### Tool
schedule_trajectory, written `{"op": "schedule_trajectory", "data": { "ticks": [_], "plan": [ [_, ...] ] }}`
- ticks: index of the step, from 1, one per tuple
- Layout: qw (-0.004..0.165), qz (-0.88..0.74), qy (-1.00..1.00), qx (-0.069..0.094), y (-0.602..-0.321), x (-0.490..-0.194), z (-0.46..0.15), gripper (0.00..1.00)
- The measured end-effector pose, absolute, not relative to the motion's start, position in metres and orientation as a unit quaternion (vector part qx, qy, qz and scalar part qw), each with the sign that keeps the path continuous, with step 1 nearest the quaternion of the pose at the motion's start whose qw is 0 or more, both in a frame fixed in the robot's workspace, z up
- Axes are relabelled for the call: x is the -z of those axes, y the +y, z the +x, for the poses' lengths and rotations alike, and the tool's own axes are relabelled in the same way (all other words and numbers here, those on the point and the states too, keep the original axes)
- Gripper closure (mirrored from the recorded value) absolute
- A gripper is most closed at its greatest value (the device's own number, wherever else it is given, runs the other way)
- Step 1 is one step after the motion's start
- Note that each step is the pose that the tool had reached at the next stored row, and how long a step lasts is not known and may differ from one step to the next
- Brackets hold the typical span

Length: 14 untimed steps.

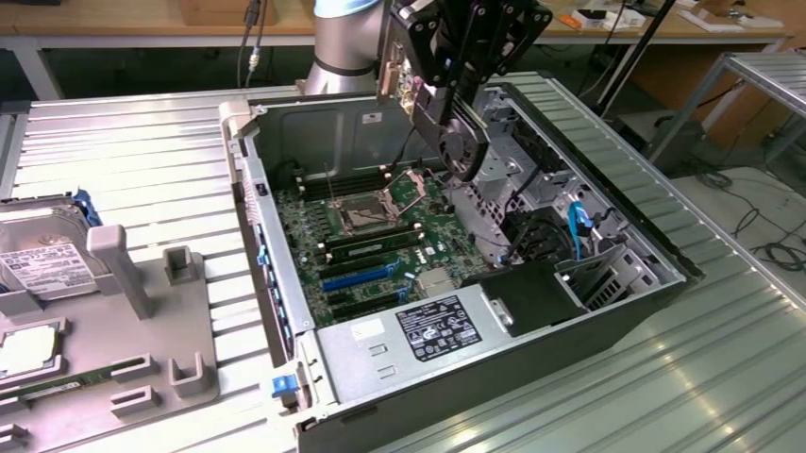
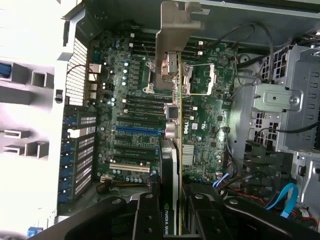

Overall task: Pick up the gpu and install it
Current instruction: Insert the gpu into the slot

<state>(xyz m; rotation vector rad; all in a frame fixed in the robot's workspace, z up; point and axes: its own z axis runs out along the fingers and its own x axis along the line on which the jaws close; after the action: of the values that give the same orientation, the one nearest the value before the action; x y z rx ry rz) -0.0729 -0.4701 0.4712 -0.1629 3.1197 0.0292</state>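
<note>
My gripper (image 1: 444,94) hangs over the open computer case (image 1: 629,236), shut on the gpu (image 1: 459,151). The card hangs below the fingers, above the motherboard (image 1: 377,226) and apart from it. In the wrist view the gpu (image 2: 169,160) shows edge-on between my black fingers (image 2: 145,215), with its black cooler face, green board and silver end bracket (image 2: 175,35). It lies across the rows of expansion slots, among them a blue slot (image 2: 139,129), also seen in the exterior view as the blue slot (image 1: 359,276).
A grey holder tray (image 1: 139,311) on the exterior view's left carries a silver hard drive (image 1: 38,260) and a thin memory stick (image 1: 51,387). Inside the case are the power supply (image 1: 422,326), a drive cage (image 1: 605,274) and a blue cable (image 1: 579,226). The arm's base (image 1: 346,47) stands behind the case.
</note>
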Motion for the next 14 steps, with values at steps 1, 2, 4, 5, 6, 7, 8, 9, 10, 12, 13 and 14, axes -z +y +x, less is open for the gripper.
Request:
{"op": "schedule_trajectory", "data": {
  "ticks": [1,2,4,5,6,7,8,9,10,12,13,14],
  "plan": [
    [0.009,-0.052,0.999,-0.009,-0.4701,-0.4712,-0.0729,0.73],
    [0.009,-0.052,0.999,-0.009,-0.4701,-0.4712,-0.0729,0.73],
    [0.009,-0.052,0.999,-0.009,-0.4701,-0.4712,-0.0729,0.73],
    [0.009,-0.053,0.999,-0.009,-0.4701,-0.4712,-0.0729,0.73],
    [0.009,-0.055,0.998,-0.009,-0.4700,-0.4712,-0.0729,0.73],
    [0.009,-0.057,0.998,-0.009,-0.4701,-0.4712,-0.0729,0.73],
    [0.009,-0.060,0.998,-0.009,-0.4700,-0.4712,-0.0729,0.73],
    [0.009,-0.062,0.998,-0.009,-0.4700,-0.4712,-0.0729,0.73],
    [0.009,-0.065,0.998,-0.009,-0.4701,-0.4712,-0.0728,0.73],
    [0.009,-0.072,0.997,-0.009,-0.4700,-0.4712,-0.0729,0.73],
    [0.009,-0.075,0.997,-0.010,-0.4701,-0.4712,-0.0729,0.73],
    [0.009,-0.078,0.997,-0.010,-0.4701,-0.4712,-0.0729,0.73]
  ]
}}
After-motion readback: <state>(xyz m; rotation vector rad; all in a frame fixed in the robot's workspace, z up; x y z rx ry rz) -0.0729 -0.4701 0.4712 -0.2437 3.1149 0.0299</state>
